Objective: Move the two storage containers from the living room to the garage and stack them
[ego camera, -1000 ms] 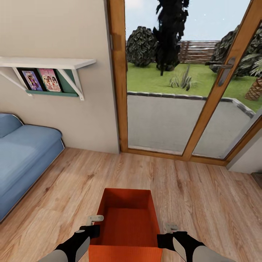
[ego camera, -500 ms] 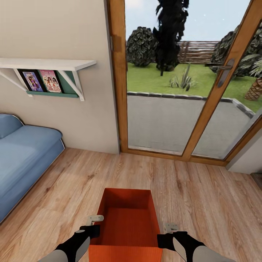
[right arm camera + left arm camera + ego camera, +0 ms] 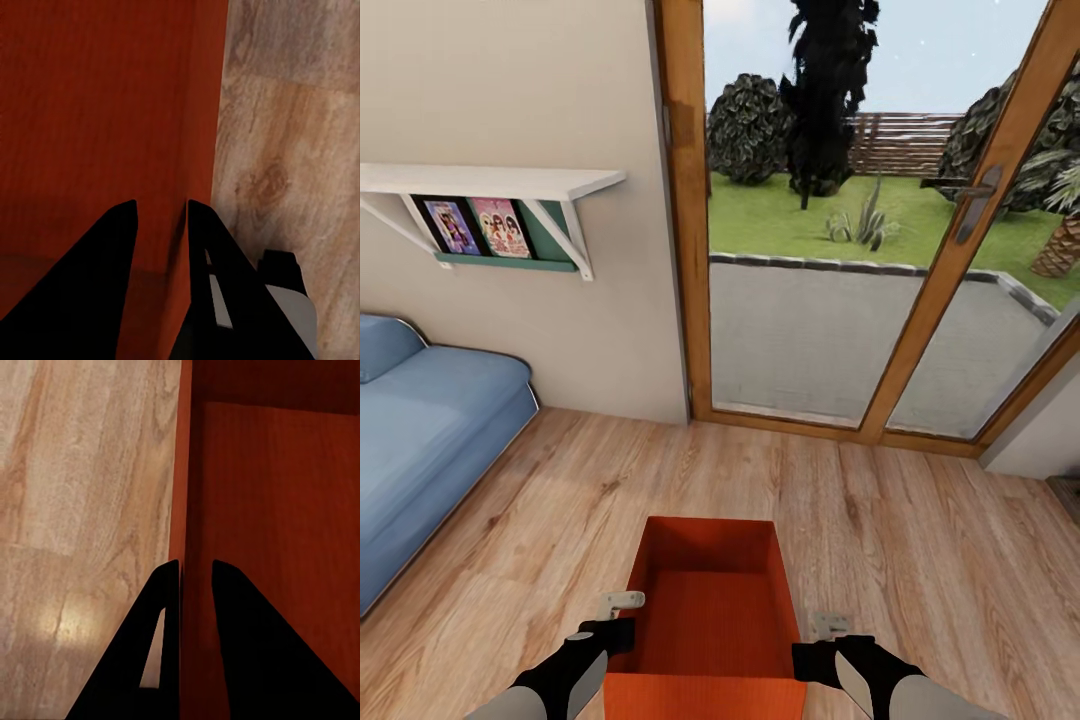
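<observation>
At the near edge of the head view, the left gripper was pinched on the left wall of the storage container. One dark finger sat outside the thin wall and the other sat inside it, and both pressed on the wall. The right gripper was pinched on the right wall of the same bin, with one finger outside and one inside. Both black arms reached in from the near side, one on each side of the bin.

The storage container was an orange-red box with an open top and nothing in it that I could see. It was between the two grippers, close to the robot, above the light wood floor. I could not tell if it touched the floor or was lifted off it.

Far to the left was a blue sofa against a beige wall. On that wall hung a white shelf with two bright picture books under it. Straight ahead, past the bin, stood big glass doors with wood frames. A dark door handle was on the right door. Through the glass was a grey patio, green grass, bushes and a tall dark tree.
</observation>
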